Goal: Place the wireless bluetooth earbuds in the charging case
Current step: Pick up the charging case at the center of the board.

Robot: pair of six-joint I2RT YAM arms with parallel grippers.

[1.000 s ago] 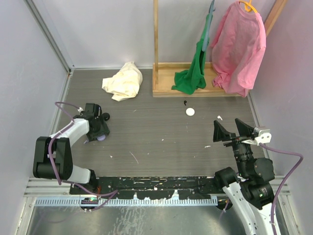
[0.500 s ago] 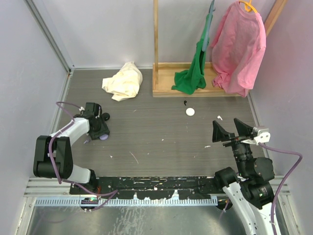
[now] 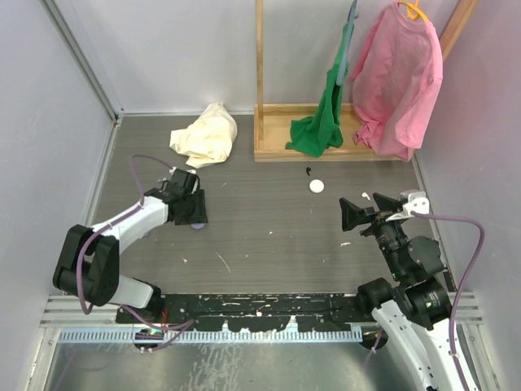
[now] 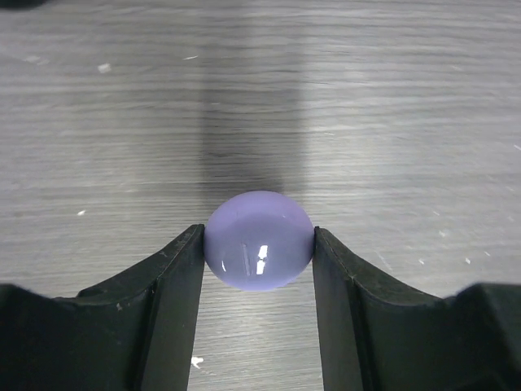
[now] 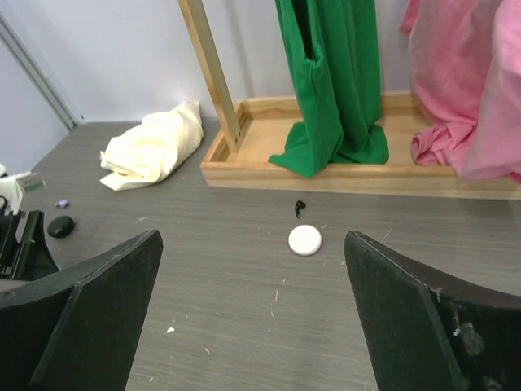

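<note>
A glossy purple rounded charging case [image 4: 259, 240] is just above the grey table, pinched between my left gripper's [image 4: 259, 254] two black fingers. In the top view the left gripper [image 3: 194, 218] is left of centre, and the case [image 3: 198, 229] peeks out at its tip. A small black earbud [image 3: 308, 171] lies near the wooden rack, with a white round disc [image 3: 316, 186] just in front of it. My right gripper [image 3: 368, 210] is wide open and empty, to the right of and nearer than the disc [image 5: 305, 239] and earbud [image 5: 299, 208].
A cream cloth [image 3: 205, 134] lies at the back left. A wooden rack base [image 3: 326, 147] carries hanging green [image 3: 326, 122] and pink [image 3: 399, 73] garments. A small black object [image 5: 60, 226] lies by the left arm. Walls close both sides.
My left gripper has moved right, toward the table's middle, with the purple case in it. My right gripper has moved left and a little farther from its base, still open.
</note>
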